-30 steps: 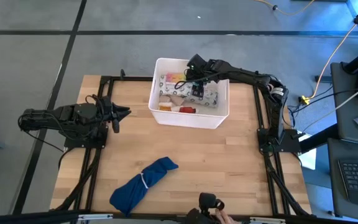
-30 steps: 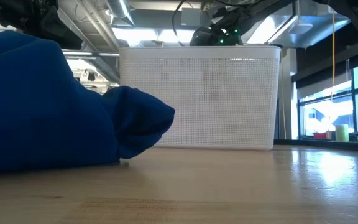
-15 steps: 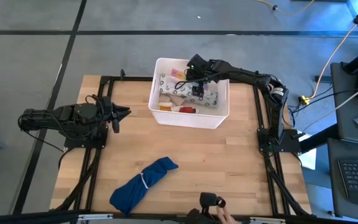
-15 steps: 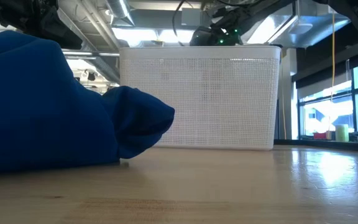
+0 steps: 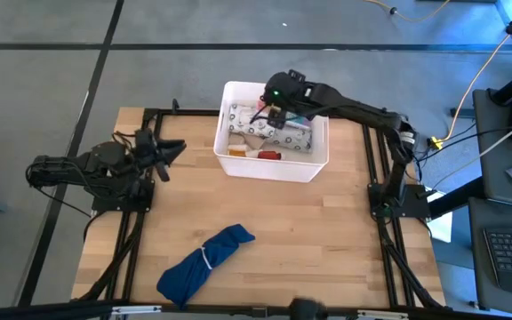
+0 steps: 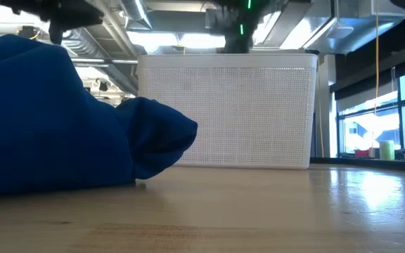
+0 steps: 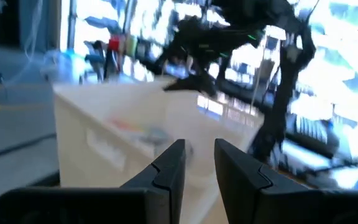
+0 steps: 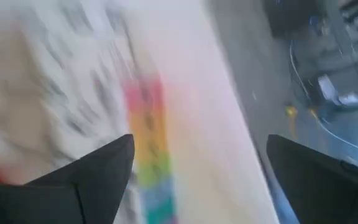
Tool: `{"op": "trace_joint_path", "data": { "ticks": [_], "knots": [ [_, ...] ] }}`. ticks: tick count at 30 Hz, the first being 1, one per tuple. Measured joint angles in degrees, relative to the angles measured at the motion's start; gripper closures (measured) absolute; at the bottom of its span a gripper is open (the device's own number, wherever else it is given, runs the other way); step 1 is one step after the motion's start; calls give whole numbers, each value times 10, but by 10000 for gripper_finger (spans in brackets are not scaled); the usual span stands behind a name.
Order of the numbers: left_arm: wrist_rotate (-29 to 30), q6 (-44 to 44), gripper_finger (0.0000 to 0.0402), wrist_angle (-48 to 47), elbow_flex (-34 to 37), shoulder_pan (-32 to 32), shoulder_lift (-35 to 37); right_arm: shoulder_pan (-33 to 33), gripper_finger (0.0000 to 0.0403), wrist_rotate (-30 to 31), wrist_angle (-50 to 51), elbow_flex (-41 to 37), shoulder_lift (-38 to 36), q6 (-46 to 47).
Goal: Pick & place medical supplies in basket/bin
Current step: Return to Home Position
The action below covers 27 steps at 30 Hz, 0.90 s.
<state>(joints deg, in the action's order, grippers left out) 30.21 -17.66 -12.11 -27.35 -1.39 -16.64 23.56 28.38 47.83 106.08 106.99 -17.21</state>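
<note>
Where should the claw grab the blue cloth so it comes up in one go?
Around the middle, coming straight down from above. The cloth lies on the table as a long, slanted bundle with nothing close beside it. Pinching across its short way at the middle would probably lift both ends evenly.

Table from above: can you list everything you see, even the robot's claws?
table: one, light wood, under everything
tub: one, white, back middle of the table
packet: one, white with grey pattern, in the tub
tube: one, red, in the tub
bottle: one, orange, in the tub
pill organizer: one, rainbow, in the tub
cloth bundle: one, blue, front of the table
left claw: dark, table's left side, slightly open, empty
right claw: dark, above the tub, open, empty
</note>
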Motion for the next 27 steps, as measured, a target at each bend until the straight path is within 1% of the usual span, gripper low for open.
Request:
{"op": "trace_joint_path", "data": {
  "ticks": [1, 2, 5, 7, 8, 9, 11, 13, 16, 18, 21, 25, 27],
  "knots": [
    [7, 4, 320, 20, 0, 0, 0, -12, 38, -13, 11, 23, -7, 25],
    [11, 7, 320, 41, 0, 1, 0, -25, 38, -38, 22, 46, -15, 49],
    [9, 9, 320, 98, 0, 8, 0, -62, 38, -147, 34, 97, -44, 116],
    [1, 9, 320, 125, 0, 18, -1, -85, 38, -215, 33, 105, -67, 148],
    [-4, 9, 322, 139, 0, 24, -5, -97, 38, -237, 32, 100, -81, 154],
    [-12, 9, 324, 142, -3, 30, -9, -109, 38, -246, 31, 88, -97, 158],
    [-33, 9, 331, 135, -19, 43, -27, -131, 38, -246, 14, 36, -138, 181],
    [-62, 23, 339, 127, -40, 57, -51, -153, 38, -224, -33, -46, -184, 206],
    [-103, 56, 349, 102, -72, 77, -89, -190, 38, -200, -122, -176, -255, 242],
    [-117, 70, 354, 72, -89, 88, -106, -218, 38, -202, -190, -240, -308, 253],
    [-122, 73, 358, 16, -110, 101, -112, -266, 38, -204, -253, -307, -383, 257],
    [-118, 42, 359, -36, -116, 111, -90, -325, 38, -205, -255, -385, -474, 264],
    [-109, 34, 359, -40, -113, 114, -75, -349, 38, -205, -276, -431, -521, 301]
  ]
}}
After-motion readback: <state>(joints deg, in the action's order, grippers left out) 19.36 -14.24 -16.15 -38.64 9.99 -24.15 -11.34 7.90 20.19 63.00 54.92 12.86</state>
